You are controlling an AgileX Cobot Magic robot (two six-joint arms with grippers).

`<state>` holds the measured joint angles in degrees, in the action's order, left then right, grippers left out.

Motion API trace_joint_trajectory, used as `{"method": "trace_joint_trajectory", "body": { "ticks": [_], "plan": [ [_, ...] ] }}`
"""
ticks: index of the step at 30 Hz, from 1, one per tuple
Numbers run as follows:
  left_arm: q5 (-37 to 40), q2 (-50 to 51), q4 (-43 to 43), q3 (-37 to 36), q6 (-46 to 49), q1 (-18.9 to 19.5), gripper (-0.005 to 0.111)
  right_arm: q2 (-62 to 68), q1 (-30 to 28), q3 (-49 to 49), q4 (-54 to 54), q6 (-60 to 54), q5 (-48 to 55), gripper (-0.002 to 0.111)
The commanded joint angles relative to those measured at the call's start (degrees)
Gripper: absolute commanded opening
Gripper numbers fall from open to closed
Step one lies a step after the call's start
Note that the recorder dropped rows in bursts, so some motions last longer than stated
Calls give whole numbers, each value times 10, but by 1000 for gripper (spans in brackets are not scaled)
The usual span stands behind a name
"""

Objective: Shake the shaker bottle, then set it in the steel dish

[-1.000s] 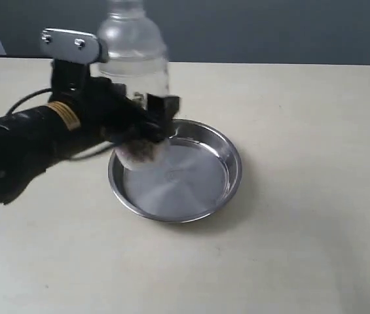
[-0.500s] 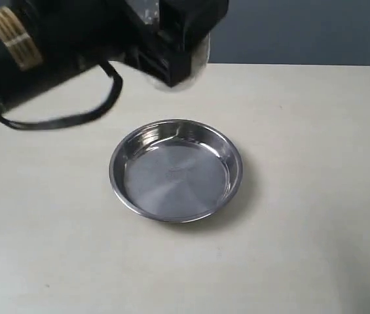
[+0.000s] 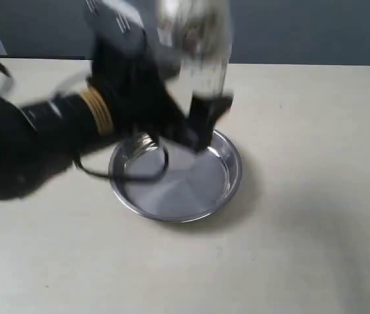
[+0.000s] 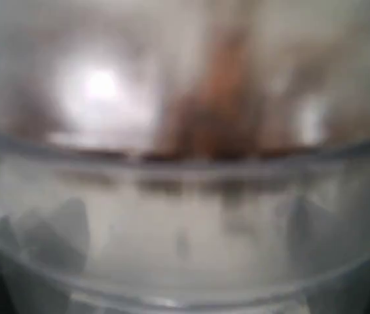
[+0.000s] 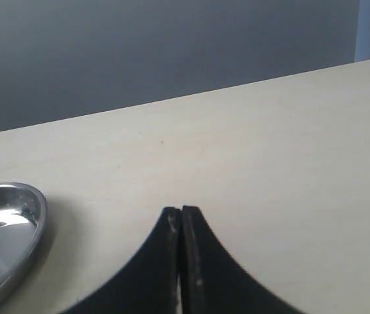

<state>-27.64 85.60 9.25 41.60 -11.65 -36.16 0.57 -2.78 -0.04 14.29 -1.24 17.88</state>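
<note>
The shaker bottle (image 3: 196, 40) is a motion-blurred clear shape held in the air above the far rim of the steel dish (image 3: 235, 171). My left gripper (image 3: 201, 104) is shut on its lower body, the black arm reaching in from the left. The left wrist view is filled by the bottle's clear wall (image 4: 185, 209), with brownish grains (image 4: 214, 118) smeared inside. The dish lies flat on the table with nothing in it, and its rim (image 5: 14, 226) also shows in the right wrist view. My right gripper (image 5: 181, 210) hangs shut over bare table, to the right of the dish.
A beige table (image 3: 315, 196) stretches around the dish, with a grey wall (image 3: 315, 29) behind its far edge. A black cable (image 3: 122, 173) from the left arm droops over the dish's left side.
The left arm lifted the bottle from the air over the dish to the frame's top edge, then swung down again. It now blurs over the dish's far rim. The dish has not moved.
</note>
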Motion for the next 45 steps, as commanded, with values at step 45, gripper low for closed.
{"method": "trace_joint_trajectory", "body": {
  "ticks": [45],
  "plan": [
    [8,-119,61,73,-28,6,0,-3,2,0,0,-2,-5,-1]
  ]
}}
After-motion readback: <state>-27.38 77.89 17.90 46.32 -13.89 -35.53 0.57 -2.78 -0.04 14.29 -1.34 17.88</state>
